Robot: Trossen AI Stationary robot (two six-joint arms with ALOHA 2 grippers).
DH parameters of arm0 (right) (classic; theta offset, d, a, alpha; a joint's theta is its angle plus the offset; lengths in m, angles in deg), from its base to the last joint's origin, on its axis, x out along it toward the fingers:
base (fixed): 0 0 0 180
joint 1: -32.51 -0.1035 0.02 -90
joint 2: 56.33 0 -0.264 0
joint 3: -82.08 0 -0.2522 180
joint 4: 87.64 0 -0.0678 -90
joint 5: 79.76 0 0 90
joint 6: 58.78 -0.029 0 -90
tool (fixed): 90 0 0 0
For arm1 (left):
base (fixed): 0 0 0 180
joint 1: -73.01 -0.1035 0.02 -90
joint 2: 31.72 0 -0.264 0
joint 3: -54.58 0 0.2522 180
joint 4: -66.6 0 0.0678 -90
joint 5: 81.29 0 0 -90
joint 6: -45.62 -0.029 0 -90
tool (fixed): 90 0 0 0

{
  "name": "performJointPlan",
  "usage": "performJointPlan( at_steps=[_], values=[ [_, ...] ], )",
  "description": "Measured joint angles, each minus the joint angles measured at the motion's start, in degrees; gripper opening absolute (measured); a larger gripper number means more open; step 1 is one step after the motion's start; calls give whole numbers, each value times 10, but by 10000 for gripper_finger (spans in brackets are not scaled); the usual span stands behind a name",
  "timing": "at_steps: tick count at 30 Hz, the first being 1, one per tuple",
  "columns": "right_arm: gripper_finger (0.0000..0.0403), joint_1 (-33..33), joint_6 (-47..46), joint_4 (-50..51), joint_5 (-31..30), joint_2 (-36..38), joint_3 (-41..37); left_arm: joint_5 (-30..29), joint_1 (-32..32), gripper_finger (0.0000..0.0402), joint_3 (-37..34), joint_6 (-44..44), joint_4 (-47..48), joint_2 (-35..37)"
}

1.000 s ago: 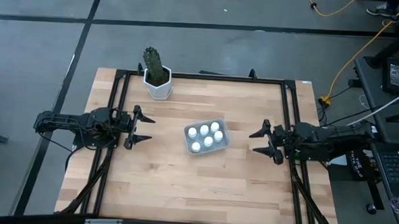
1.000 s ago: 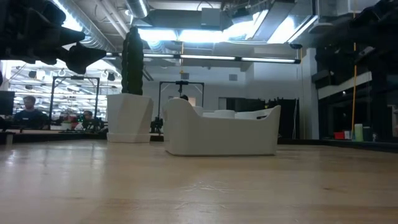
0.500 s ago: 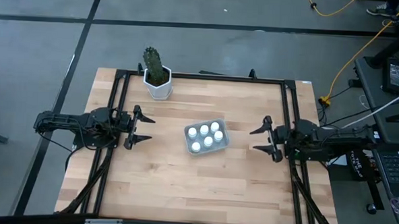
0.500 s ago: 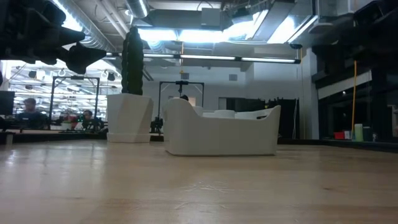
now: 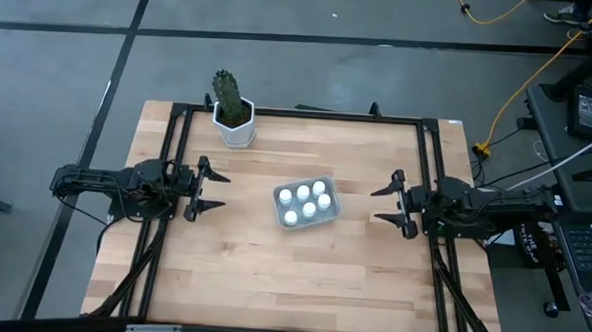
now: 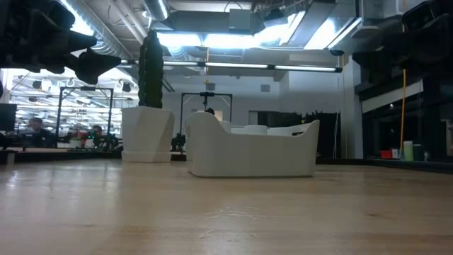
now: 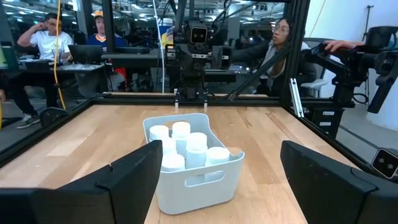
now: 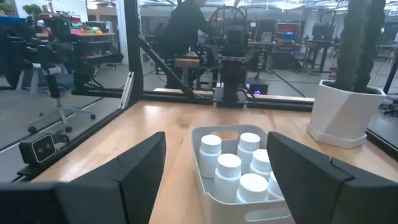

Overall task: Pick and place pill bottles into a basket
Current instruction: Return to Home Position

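Note:
The pale basket (image 5: 305, 203) stands on the table's middle with several white pill bottles (image 5: 304, 192) upright inside it. It also shows in the left wrist view (image 7: 194, 171), the right wrist view (image 8: 242, 186) and the low view (image 6: 251, 150). My left gripper (image 5: 215, 193) is open and empty at the table's left side, level, pointing at the basket. My right gripper (image 5: 384, 207) is open and empty at the table's right side, also pointing at the basket.
A white hexagonal pot with a cactus (image 5: 232, 114) stands at the table's far edge, left of middle. A black frame (image 5: 298, 113) runs around the table. People sit at desks in the room beyond (image 7: 46, 43). Bare wood lies all around the basket.
My right gripper has moved a little toward the table's far edge and risen slightly, staying open. The basket and bottles have kept still.

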Motion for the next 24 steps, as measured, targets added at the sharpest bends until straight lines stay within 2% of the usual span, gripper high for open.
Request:
performJointPlan(
  at_steps=[10, 14, 24],
  values=[
    [281, 23, 1, 6, 0, 118, 0, 0, 0, 320, 0, 1, 0, 0],
    [281, 27, 1, -22, -2, 117, 0, 0, 0, 320, 0, 1, 1, 0],
    [281, 27, 1, -9, -2, 114, -1, 0, 0, 320, 0, 0, 2, 0]
  ],
)
